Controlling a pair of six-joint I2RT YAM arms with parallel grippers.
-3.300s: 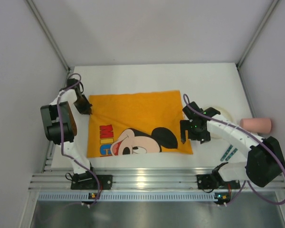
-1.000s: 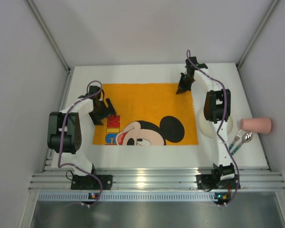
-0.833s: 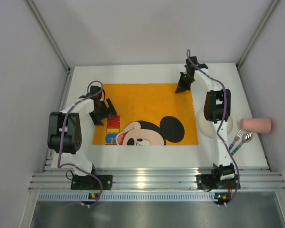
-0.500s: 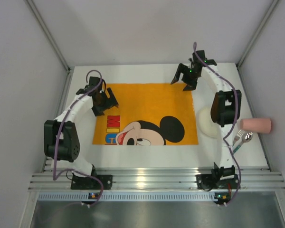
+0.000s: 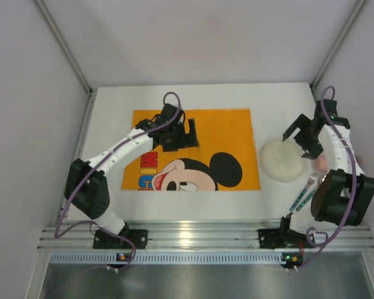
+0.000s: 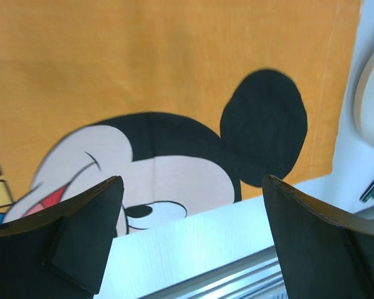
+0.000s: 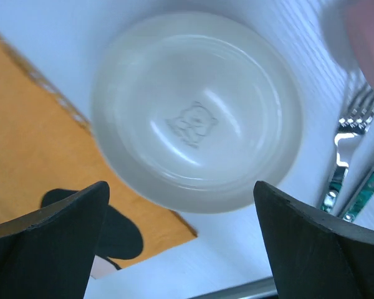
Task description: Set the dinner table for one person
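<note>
Left hand (image 5: pixel 191 134) hangs wide over the orange mouse placemat (image 5: pixel 227 128) mid-frame; right hand (image 5: pixel 300 141) gapes above the white bowl (image 5: pixel 283 162) at right.

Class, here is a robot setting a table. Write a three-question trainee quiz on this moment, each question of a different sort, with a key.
1. True or false: the left tool, above the orange placemat, is shut.
2. Which is the right tool nearest to? A) the white plate B) the orange placemat's middle C) the aluminium rail
3. Fill in: the fork lies on the dinner table, on the plate's ___ side (robot's own).

Key: 1 false, both tools are open; 2 A; 3 right.
</note>
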